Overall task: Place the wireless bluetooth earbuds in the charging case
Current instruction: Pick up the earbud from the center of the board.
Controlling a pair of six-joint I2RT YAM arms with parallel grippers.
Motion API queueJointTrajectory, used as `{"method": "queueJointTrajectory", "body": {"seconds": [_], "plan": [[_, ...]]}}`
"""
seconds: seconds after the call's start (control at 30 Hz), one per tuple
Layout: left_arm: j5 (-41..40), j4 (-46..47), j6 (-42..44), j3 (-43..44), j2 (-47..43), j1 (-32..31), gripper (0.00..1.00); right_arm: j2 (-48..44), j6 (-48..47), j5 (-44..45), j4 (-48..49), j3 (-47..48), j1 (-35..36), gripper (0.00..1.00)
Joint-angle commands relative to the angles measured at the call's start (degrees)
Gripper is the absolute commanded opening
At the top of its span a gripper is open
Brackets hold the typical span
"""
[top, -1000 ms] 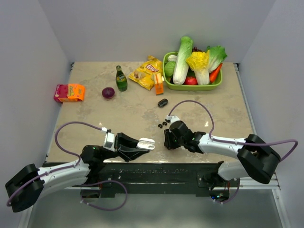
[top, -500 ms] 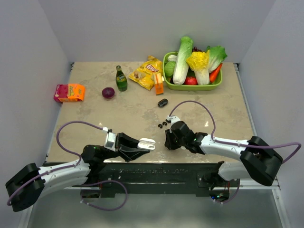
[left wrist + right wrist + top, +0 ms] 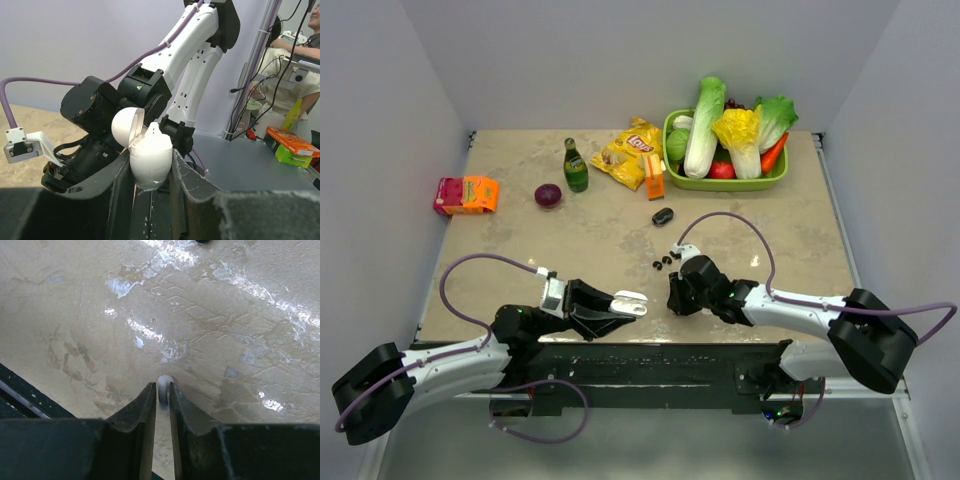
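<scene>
The wireless bluetooth earbuds (image 3: 164, 381) are represented here by a single white one on the desk (image 3: 520, 240), near its front edge. At left, the left gripper (image 3: 149, 175) has its jaws clamped on the white charging case (image 3: 150, 152), lid tipped open. A white tip at the case's mouth may be a bud already seated. In the top view, two black buds (image 3: 660, 263) lie on the desk just beyond the right arm. At right, the right gripper (image 3: 161, 390) stands over the white bud, jaws a narrow slit apart with the bud at their tips. Whether they pinch it yet cannot be told. The bud is glossy, round and far smaller than the fingers, so it will likely squirt free. The pick calls for a centred, gentle squeeze and a straight lift.
</scene>
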Motion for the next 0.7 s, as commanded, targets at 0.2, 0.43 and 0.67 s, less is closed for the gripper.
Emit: {"method": "queueJointTrajectory", "body": {"seconds": [0.2, 0.43, 0.67], "plan": [[0.38, 7.14, -0.65, -4.98, 0.21, -0.05, 0.0, -0.61, 0.44, -0.33, 0.9, -0.54, -0.05, 0.19], [0.29, 7.32, -0.65, -5.25, 0.04, -0.05, 0.0, -0.61, 0.7, -0.16, 0.9, -0.54, -0.05, 0.0], [-0.5, 7.23, -0.3, -5.51, -0.14, -0.05, 0.0, -3.85, 0.7, -0.16, 0.82, -0.36, -0.05, 0.0]]}}
